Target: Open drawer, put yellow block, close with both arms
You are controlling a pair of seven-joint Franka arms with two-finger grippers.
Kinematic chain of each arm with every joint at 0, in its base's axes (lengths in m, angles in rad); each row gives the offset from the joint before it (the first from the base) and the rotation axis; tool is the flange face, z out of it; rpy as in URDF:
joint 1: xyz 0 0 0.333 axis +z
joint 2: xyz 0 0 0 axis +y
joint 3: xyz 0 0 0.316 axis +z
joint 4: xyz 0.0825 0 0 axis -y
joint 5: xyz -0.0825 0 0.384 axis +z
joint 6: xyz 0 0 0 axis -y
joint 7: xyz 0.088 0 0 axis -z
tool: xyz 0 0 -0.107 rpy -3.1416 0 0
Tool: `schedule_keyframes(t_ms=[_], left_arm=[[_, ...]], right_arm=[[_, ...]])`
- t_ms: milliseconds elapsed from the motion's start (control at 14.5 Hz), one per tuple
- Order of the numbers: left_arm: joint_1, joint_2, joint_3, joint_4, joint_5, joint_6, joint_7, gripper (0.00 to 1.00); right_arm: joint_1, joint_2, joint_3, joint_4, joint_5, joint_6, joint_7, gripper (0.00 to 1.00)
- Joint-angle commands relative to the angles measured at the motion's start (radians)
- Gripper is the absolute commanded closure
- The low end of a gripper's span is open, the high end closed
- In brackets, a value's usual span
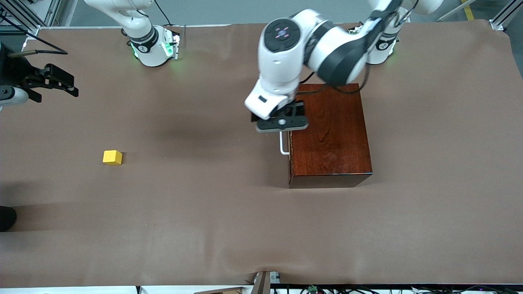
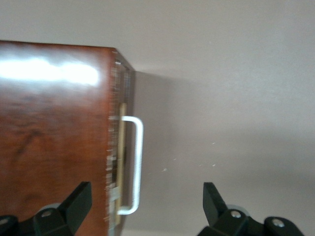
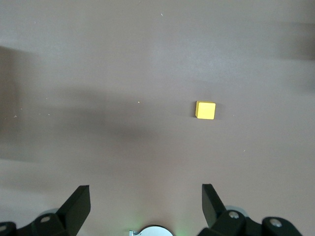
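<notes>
The dark mahogany box point(image 1: 331, 132) stands toward the left arm's end of the table, its drawer point(image 2: 123, 147) shut. The white bar handle point(image 1: 283, 148) faces the right arm's end. My left gripper point(image 1: 282, 124) hangs over the handle edge of the box. In the left wrist view it point(image 2: 146, 196) is open, with the handle point(image 2: 137, 167) between its fingers and untouched. The yellow block point(image 1: 112, 157) lies on the cloth toward the right arm's end. My right gripper point(image 1: 67, 85) hovers open at that end of the table, with the block point(image 3: 205, 109) ahead of it, apart from its fingers point(image 3: 78, 204).
A brown cloth point(image 1: 212, 212) covers the whole table. The right arm's base point(image 1: 153, 47) and the left arm's base point(image 1: 382, 47) stand along the edge farthest from the front camera. A dark object point(image 1: 6, 218) shows at the cloth's edge at the right arm's end.
</notes>
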Motion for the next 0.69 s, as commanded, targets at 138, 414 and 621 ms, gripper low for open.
schedule_keyframes(t_ms=[138, 414, 621], left_arm=[[-0.24, 0.154, 0.232, 0.112, 0.024, 0.026, -0.075, 0.0], [-0.291, 0.185, 0.265, 0.102, 0.029, 0.007, -0.094, 0.0], [-0.305, 0.205, 0.26, 0.092, 0.099, -0.066, -0.092, 0.0]], right_arm=[[-0.015, -0.008, 0.009, -0.008, 0.007, -0.004, 0.009, 0.0], [-0.015, -0.008, 0.009, -0.008, 0.007, -0.004, 0.009, 0.0], [-0.015, -0.008, 0.009, -0.008, 0.007, -0.004, 0.009, 0.0]])
